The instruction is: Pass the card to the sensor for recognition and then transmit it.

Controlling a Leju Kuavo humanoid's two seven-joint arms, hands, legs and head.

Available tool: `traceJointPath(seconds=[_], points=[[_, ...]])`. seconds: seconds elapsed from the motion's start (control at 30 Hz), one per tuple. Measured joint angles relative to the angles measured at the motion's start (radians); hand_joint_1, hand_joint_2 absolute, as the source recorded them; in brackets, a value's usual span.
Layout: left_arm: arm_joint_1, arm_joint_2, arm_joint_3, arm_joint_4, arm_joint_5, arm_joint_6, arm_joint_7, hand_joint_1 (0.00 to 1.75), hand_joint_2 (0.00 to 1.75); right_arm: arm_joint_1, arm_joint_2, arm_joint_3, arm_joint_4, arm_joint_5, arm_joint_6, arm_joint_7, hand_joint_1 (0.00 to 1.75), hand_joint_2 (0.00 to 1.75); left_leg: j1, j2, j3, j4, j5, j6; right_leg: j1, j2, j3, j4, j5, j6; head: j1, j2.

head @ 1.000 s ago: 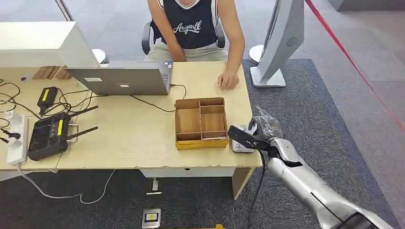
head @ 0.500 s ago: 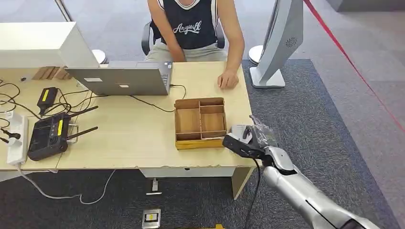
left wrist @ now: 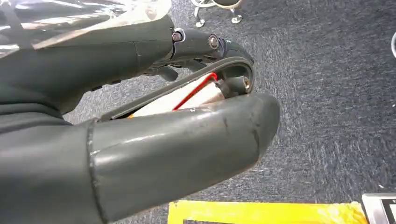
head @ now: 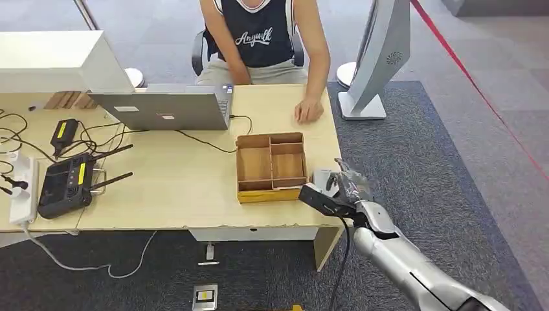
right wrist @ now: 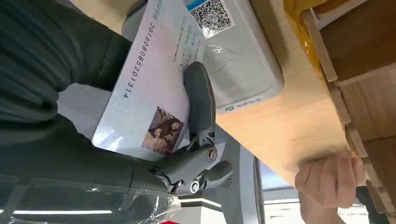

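Shifting left since earlier, the right hand (head: pixel 325 198) grips the ID card (right wrist: pixel 149 88). Just beyond its fingers (right wrist: pixel 200 100) sits the card reader (right wrist: pixel 238 60). Whether the left hand (left wrist: pixel 140 116) holds anything is unclear.

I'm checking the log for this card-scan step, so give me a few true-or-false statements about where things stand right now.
1. The right hand holds the card. True.
2. The card lies inside the wooden tray. False: it is in the right hand, beside the white sensor near the desk edge.
3. A person's hand rests on the desk. True.
4. The laptop sits between the tray and the sensor. False: it stands at the far side of the desk, in front of the person.
5. The card shows a printed number and a small photo. True.
6. The left hand grips the sensor. False: it hangs over dark carpet, fingers open, though whether it holds anything is unclear.
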Motion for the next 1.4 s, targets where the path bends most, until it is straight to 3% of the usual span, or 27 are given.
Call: traceJointPath(seconds=[0.33, 0.43, 0.67, 1.23, 1.4], points=[[0.000, 0.000, -0.010, -0.006, 0.013, 0.000, 0.006, 0.00, 0.00, 0.002, 0.006, 0.000, 0.014, 0.002, -0.005, -0.006, 1.75, 1.75, 0.000, 0.000, 0.001, 0.000, 0.000, 0.000, 0.000, 0.000, 0.001, 0.000, 0.000, 0.000, 0.000, 0.000], [0.000, 0.000, -0.013, -0.006, 0.019, 0.002, 0.006, 0.00, 0.00, -0.007, 0.004, -0.003, 0.015, 0.006, -0.037, -0.005, 1.75, 1.75, 0.000, 0.000, 0.000, 0.000, 0.000, 0.000, 0.000, 0.000, 0.001, 0.000, 0.000, 0.000, 0.000, 0.000], [0.001, 0.003, -0.035, -0.006, 0.039, 0.003, 0.002, 0.00, 0.00, -0.050, -0.035, -0.037, -0.017, 0.012, -0.011, 0.021, 1.75, 1.75, 0.000, -0.001, 0.000, 0.000, 0.000, 0.000, 0.000, 0.000, 0.001, 0.000, 0.001, 0.000, 0.000, 0.000], [0.000, 0.003, -0.058, -0.006, 0.042, 0.004, 0.001, 0.00, 0.00, -0.050, -0.049, -0.056, -0.042, 0.018, -0.024, 0.023, 1.75, 1.75, 0.000, -0.001, -0.002, 0.000, 0.000, 0.000, 0.000, 0.000, -0.001, 0.000, 0.000, 0.000, 0.000, 0.000], [0.001, 0.005, -0.064, -0.006, 0.055, 0.006, -0.006, 0.00, 0.00, -0.105, -0.078, -0.079, -0.072, 0.014, -0.029, 0.035, 1.75, 1.75, 0.000, -0.001, -0.003, 0.000, 0.000, 0.000, 0.000, 0.000, -0.002, 0.000, 0.000, 0.000, 0.000, 0.000]])
